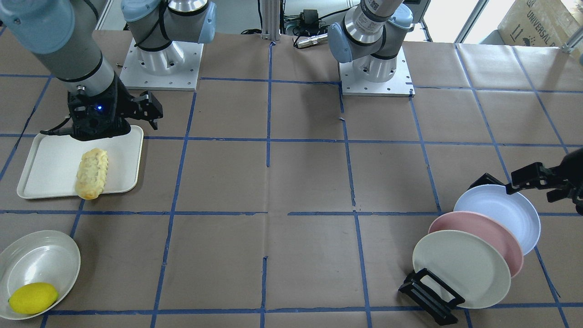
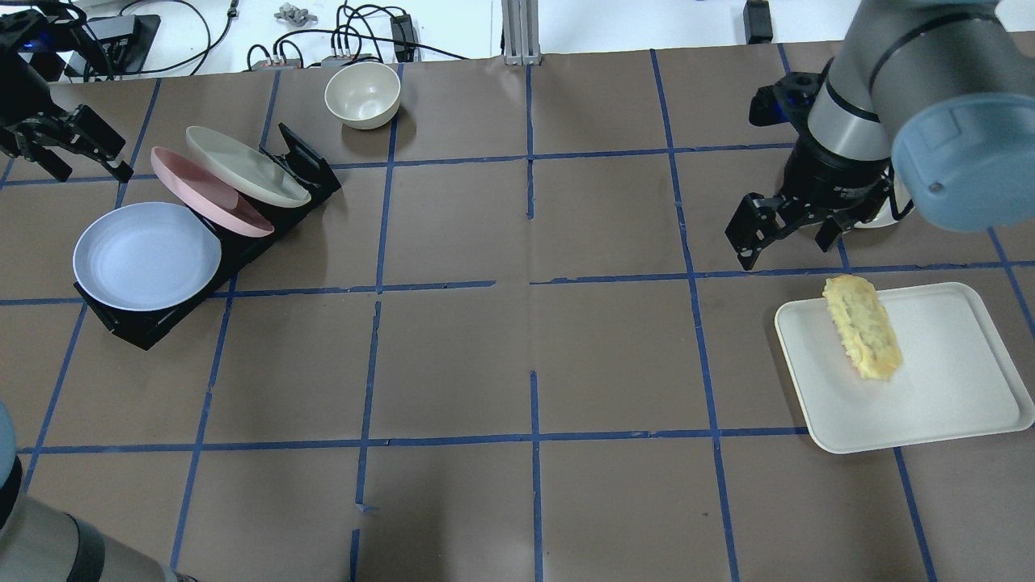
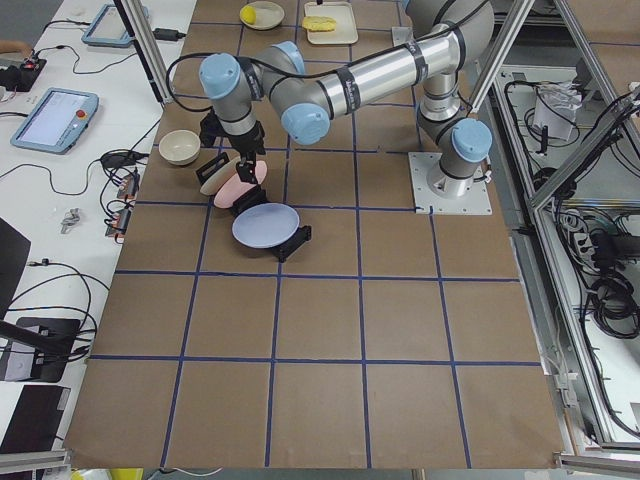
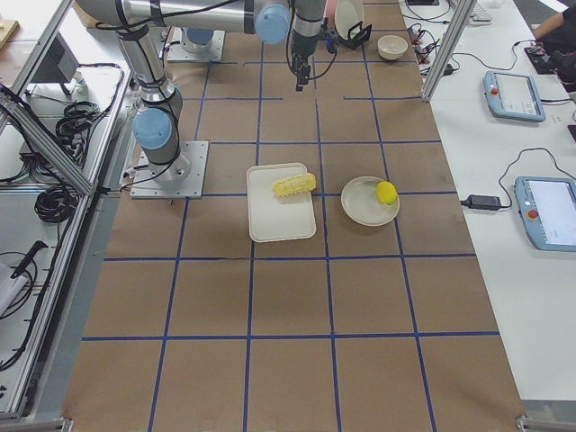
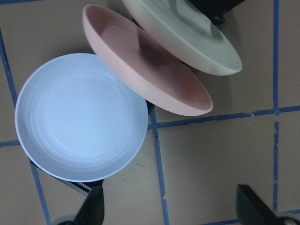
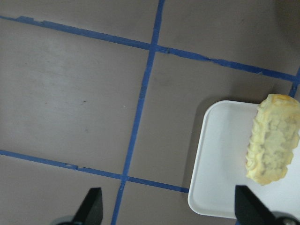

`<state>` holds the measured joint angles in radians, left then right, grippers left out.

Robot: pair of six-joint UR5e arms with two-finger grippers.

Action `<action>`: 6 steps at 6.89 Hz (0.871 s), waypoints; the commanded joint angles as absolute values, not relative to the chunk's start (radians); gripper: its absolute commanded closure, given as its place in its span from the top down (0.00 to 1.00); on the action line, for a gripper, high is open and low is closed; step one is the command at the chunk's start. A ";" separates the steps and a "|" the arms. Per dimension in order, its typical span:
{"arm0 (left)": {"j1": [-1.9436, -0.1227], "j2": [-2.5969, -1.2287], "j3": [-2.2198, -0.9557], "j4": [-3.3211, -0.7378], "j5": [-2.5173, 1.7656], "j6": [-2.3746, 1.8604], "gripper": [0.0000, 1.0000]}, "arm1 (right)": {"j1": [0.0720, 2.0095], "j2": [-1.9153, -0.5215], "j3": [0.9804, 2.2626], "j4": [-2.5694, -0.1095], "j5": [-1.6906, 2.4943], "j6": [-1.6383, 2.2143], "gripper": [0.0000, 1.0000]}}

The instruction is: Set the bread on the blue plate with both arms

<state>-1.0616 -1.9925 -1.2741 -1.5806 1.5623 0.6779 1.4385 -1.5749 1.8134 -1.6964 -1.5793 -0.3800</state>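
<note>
The bread is a bumpy golden-yellow loaf lying on a white tray; it also shows in the front view and the right wrist view. My right gripper is open and empty, hovering just beyond the tray's far left corner, apart from the bread. The blue plate leans at the near end of a black rack; it also shows in the left wrist view. My left gripper is open and empty, above and beyond the blue plate.
A pink plate and a cream plate stand in the rack behind the blue one. A cream bowl sits at the far edge. A lemon lies on a white plate near the tray.
</note>
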 commanded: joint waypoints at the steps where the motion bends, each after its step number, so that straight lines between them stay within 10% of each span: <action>1: -0.959 -2.144 -1.165 -1.574 1.565 0.797 0.99 | 1.294 -1.589 1.938 -1.860 -1.579 -0.616 1.00; 6: -0.928 -2.356 -1.077 -1.551 1.523 0.811 0.95 | 1.076 -1.459 2.212 -2.354 -1.566 -0.857 1.00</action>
